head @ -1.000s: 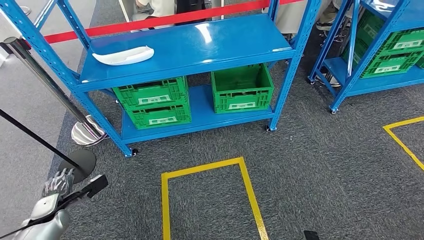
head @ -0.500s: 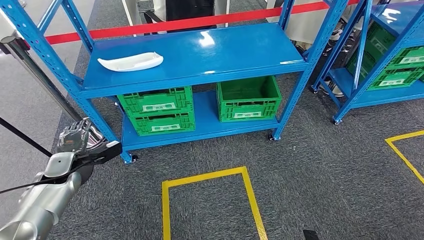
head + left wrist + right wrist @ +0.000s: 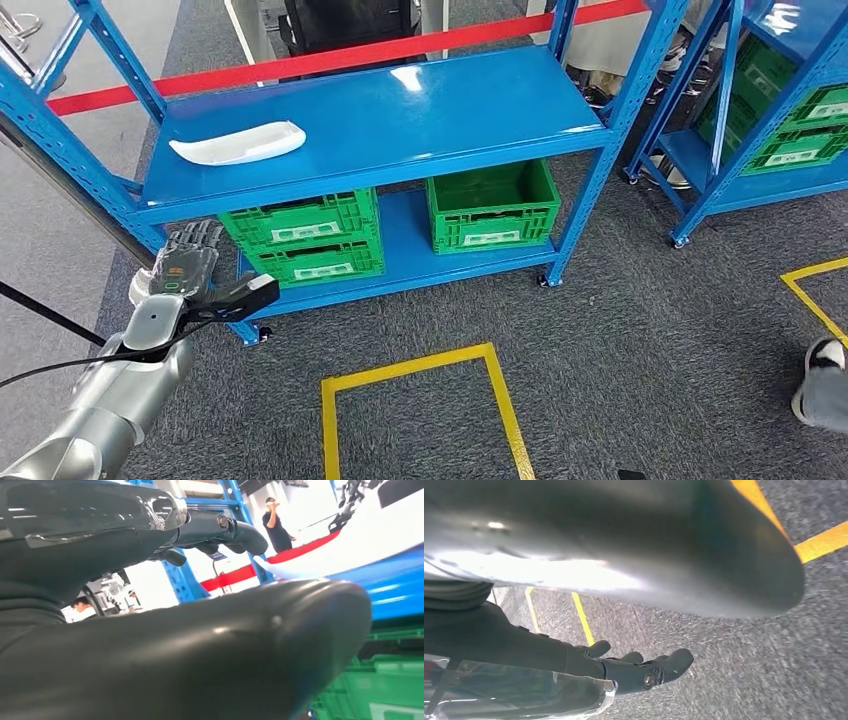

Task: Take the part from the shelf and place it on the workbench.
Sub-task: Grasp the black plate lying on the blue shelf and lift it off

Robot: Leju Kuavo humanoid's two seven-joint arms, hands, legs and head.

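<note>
The white curved part [image 3: 238, 143] lies on the left side of the blue shelf's [image 3: 420, 110] upper board. My left hand [image 3: 185, 265] is raised in front of the shelf's left post, below and short of the part, fingers spread and holding nothing. In the left wrist view the thumb [image 3: 225, 650] and darker fingers [image 3: 225, 530] stand apart, with the white part [image 3: 350, 540] beyond them on the shelf board [image 3: 395, 595]. My right hand [image 3: 624, 667] hangs over the grey carpet, fingers loosely apart and empty.
Green crates [image 3: 305, 235] [image 3: 490, 205] sit on the lower board. A red barrier tape [image 3: 300, 62] runs behind the shelf. A second blue shelf [image 3: 770, 120] with green crates stands at the right. Yellow floor tape [image 3: 410, 365] marks a box. People stand far behind [image 3: 275, 522].
My left arm has lifted from low near the floor up towards the shelf's left front. The camera has shifted a little, so the whole scene sits differently.
</note>
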